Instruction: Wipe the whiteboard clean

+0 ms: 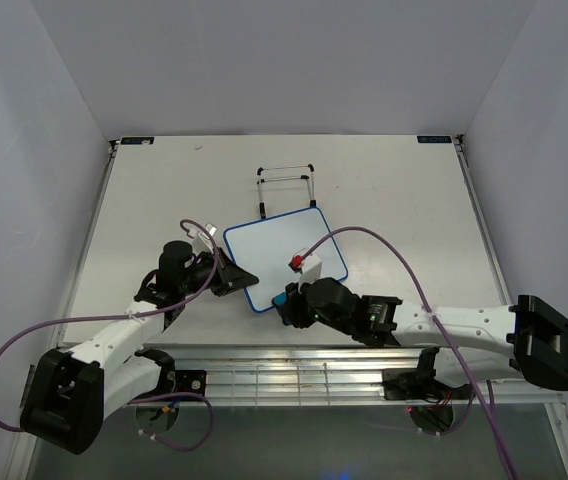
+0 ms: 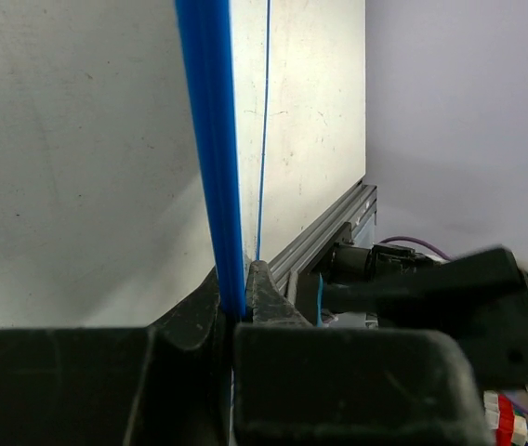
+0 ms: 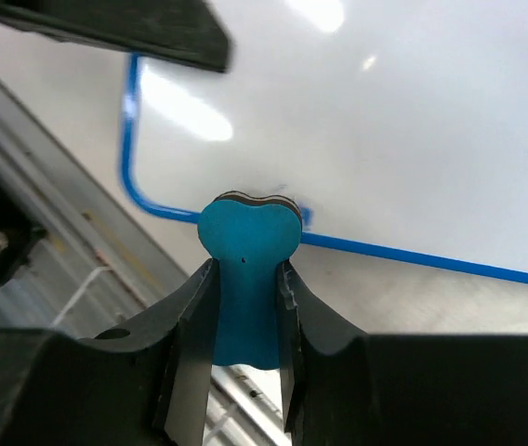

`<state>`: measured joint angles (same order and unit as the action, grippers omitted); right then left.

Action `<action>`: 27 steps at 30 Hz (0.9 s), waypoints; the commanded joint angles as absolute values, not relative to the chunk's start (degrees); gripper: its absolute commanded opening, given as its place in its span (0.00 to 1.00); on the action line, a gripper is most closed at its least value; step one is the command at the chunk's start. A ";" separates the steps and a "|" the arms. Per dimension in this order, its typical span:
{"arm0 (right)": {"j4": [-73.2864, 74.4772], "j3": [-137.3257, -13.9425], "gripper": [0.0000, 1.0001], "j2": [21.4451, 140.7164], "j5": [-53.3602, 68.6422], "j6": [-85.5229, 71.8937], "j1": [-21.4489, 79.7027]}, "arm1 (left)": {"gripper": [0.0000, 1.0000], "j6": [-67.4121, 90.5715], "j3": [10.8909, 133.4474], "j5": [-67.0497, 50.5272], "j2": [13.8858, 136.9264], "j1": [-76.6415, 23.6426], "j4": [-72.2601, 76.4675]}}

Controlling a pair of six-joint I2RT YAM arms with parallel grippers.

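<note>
The whiteboard [image 1: 284,255], white with a thin blue frame, lies tilted in the middle of the table; its surface looks blank. My left gripper [image 1: 242,277] is shut on its left edge; in the left wrist view the blue frame [image 2: 213,158] runs down between the closed jaws of the gripper [image 2: 236,302]. My right gripper [image 1: 286,302] is shut on the blue bone-shaped eraser [image 3: 245,269]. The eraser's head rests at the board's near edge [image 3: 413,255], close to its near left corner. The eraser [image 1: 280,298] is mostly hidden in the top view.
A thin silver stand with black joints sits behind the board. A metal rail [image 1: 284,365] runs along the table's near edge. Purple cables [image 1: 384,245] arc over the board's right side. Walls close in the table on three sides.
</note>
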<state>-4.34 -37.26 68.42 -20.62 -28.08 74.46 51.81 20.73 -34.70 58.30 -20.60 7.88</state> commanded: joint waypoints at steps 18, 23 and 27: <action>-13.96 -34.54 0.08 74.97 -10.30 -22.23 62.13 | 0.00 50.80 21.18 -35.34 56.78 -20.83 8.09; -21.16 -34.45 0.08 76.81 -11.42 -24.34 71.25 | 0.00 53.78 20.83 -33.93 55.72 -20.92 8.35; -23.37 -36.64 0.08 78.75 -13.18 -24.87 76.19 | 0.00 54.84 20.83 -33.66 55.72 -20.92 8.70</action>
